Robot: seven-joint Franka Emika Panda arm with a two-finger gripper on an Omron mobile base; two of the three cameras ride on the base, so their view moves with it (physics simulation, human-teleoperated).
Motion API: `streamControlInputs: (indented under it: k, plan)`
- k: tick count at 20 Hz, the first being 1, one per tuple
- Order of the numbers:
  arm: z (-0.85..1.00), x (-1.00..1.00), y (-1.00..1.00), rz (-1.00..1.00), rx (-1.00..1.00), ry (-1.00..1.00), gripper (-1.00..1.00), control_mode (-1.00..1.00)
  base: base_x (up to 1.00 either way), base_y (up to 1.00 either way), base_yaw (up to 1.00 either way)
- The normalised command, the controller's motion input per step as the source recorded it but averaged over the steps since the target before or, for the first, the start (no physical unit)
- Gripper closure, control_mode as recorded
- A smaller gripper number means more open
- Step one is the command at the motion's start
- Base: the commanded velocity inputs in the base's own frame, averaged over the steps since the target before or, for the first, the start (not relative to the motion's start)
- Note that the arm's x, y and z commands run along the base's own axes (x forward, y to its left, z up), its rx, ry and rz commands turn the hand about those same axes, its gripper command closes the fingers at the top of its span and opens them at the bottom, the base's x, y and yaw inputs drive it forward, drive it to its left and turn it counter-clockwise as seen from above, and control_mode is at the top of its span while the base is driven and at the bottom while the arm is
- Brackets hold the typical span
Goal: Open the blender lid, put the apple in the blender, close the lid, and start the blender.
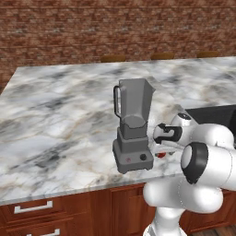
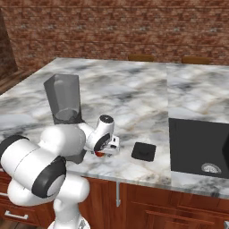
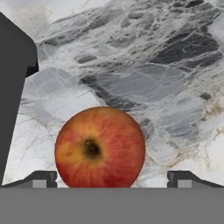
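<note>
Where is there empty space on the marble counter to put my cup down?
The wide marble stretch left of the tall grey blender is bare, and so is the counter behind it toward the brick wall. It is crowded at the front edge, where the small red apple, the open tool and the flat black lid sit.

Red apple [image 3: 99,147], grey-veined marble counter [image 3: 153,78]
</note>
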Motion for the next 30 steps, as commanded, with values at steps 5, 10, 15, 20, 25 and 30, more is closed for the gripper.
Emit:
streamControlInputs:
  k: [5, 10, 15, 20, 25, 30]
  plan:
    - [-0.07, 0.28, 0.14, 0.02, 0.00, 0.00, -1.00, -1.00, 0.00, 0.00, 0.00]
    - [-0.20, 0.03, 0.14, 0.04, 0.00, 0.00, -1.00, -1.00, 0.00, 0.00, 0.00]
    - [-0.49, -0.15, 0.17, 0.04, 0.00, 0.00, 1.00, -1.00, 0.00, 0.00, 0.00]
    - [0.49, -0.36, 0.02, 0.08, 0.00, -0.04, 1.00, -1.00, 0.00, 0.00, 0.00]
    - [1.00, -0.45, 0.00, 0.07, 0.00, -0.18, 1.00, -1.00, 0.00, 0.00, 0.00]
    - [1.00, -0.25, 0.00, 0.02, -0.02, -0.17, 1.00, -1.00, 0.00, 0.00, 0.00]
